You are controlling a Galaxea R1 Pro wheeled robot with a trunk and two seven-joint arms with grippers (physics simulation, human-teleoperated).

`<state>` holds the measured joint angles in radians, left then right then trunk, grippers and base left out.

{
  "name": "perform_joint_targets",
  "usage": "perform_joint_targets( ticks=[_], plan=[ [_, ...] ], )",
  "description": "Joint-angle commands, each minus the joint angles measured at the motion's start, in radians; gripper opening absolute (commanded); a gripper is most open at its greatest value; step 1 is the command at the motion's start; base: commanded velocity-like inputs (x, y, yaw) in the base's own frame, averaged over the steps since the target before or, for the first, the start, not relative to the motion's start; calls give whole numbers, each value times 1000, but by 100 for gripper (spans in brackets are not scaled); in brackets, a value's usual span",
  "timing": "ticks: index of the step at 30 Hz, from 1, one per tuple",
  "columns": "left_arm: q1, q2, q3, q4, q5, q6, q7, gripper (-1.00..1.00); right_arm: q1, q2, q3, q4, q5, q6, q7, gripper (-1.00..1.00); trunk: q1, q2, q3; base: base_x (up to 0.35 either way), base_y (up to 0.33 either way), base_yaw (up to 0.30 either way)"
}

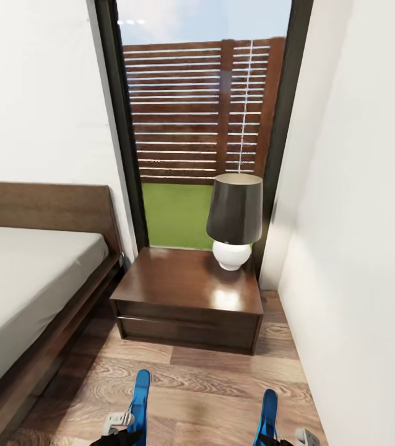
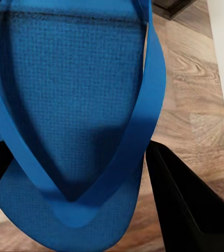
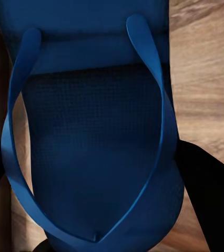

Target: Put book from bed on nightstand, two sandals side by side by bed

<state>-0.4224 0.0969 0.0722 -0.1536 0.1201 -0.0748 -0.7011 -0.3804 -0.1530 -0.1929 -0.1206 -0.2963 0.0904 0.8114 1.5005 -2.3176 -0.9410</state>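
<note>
Blue sandals [image 1: 140,402] sit gripped edge-up, one in each end effector [image 2: 80,173], above wood floor [image 1: 210,384].

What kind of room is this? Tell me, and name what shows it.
A bedroom, most likely: a low bed with a dark wood headboard, a nightstand beside it carrying a table lamp, and a tall window behind. Each claw holds a blue sandal over the wooden floor.

Two bright blue sandals [image 1: 140,402] [image 1: 267,416] with a fine woven texture are seen. The nightstand [image 1: 188,297] is glossy dark brown, the lamp [image 1: 234,220] dark-shaded with white base, the mattress [image 1: 24,279] pale grey, the floor [image 1: 204,390] wood-grained.
</note>
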Motion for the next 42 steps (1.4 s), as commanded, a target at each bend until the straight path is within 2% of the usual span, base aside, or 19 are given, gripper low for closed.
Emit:
perform_joint_targets(
  ticks=[1, 42],
  plan=[
    [-1, 0, 8, 2, -4, -2, -6, -100, 0, 0, -8, -1, -1, 11, 5, -100, 0, 0, -1, 0, 0, 286],
    [-1, 0, 8, 2, -4, -2, -6, -100, 0, 0, -8, -1, -1, 11, 5, -100, 0, 0, -1, 0, 0, 286]
  ],
)
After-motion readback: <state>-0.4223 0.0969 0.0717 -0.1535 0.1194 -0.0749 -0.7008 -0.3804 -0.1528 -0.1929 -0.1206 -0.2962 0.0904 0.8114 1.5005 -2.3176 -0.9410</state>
